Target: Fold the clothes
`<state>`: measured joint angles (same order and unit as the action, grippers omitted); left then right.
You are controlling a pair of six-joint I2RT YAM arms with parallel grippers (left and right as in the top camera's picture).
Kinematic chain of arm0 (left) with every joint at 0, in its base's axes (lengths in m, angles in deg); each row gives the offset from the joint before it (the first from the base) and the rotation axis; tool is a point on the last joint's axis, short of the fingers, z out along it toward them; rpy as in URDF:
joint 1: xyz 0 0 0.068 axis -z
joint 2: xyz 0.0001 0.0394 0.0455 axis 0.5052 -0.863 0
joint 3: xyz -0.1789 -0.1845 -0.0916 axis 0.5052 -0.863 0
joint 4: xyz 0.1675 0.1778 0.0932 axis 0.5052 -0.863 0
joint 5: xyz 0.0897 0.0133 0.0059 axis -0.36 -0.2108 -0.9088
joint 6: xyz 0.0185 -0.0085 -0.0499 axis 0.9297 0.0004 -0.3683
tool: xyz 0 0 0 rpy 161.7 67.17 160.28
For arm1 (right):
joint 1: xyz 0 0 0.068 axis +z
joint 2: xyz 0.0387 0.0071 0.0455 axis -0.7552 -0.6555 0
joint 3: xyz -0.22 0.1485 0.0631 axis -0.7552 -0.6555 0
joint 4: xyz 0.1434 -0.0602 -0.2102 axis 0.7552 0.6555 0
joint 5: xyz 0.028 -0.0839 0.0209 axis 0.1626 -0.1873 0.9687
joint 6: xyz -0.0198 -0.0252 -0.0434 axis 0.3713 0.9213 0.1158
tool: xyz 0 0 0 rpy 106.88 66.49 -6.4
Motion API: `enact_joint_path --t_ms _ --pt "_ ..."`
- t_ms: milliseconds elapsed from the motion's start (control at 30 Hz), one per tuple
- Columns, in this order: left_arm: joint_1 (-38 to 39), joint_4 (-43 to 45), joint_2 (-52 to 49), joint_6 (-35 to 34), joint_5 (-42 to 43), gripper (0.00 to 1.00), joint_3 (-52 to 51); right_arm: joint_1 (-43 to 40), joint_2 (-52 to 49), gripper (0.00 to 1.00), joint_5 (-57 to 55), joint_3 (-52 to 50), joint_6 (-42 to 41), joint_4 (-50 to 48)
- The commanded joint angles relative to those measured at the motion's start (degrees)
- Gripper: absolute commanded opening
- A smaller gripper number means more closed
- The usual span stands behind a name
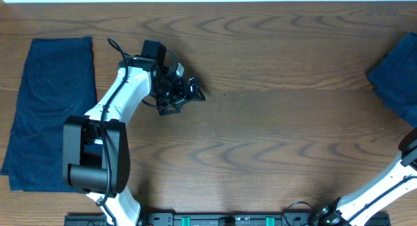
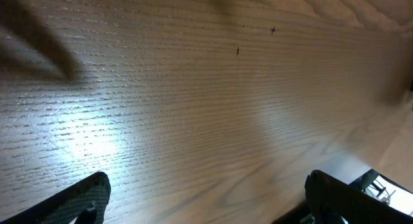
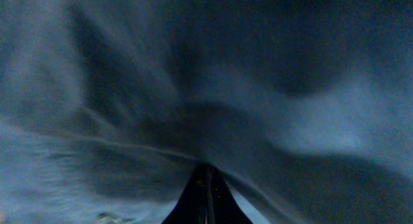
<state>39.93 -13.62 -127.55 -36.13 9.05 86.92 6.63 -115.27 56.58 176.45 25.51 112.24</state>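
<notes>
One navy garment of the clothes [image 1: 49, 109] lies flat and folded along the table's left side. A second navy garment [image 1: 399, 73] lies bunched at the far right edge. My left gripper [image 1: 187, 101] hovers over bare wood right of the folded garment, clear of it. In the left wrist view the left gripper [image 2: 210, 204] is open wide, and only wood grain shows between its fingers [image 2: 84, 198]. My right gripper [image 3: 206, 188] is shut, with wrinkled navy cloth [image 3: 271, 95] filling the right wrist view and creases running into its closed tips. The overhead view does not show the right gripper.
The wooden table [image 1: 273, 122] stretches between the two garments. The left arm [image 1: 107, 128] rises from the front edge beside the folded garment. Part of the right arm [image 1: 384, 183] shows at the bottom right corner.
</notes>
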Motion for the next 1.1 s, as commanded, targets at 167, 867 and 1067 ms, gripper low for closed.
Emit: enact_joint_path --t_ms 167,867,1067 --pt "-0.28 -1.14 0.39 0.98 -0.63 0.98 -0.22 -2.40 1.46 0.01 -17.57 -6.75 -2.54 -4.22" --pt "-0.28 -1.14 0.42 1.40 -0.66 0.98 -0.22 -5.14 -2.27 0.10 -6.27 -9.77 2.67 -7.65" --pt "-0.28 -0.87 0.42 1.40 -0.66 0.98 -0.20 -4.33 -2.25 0.38 0.46 -4.04 2.64 -1.33"
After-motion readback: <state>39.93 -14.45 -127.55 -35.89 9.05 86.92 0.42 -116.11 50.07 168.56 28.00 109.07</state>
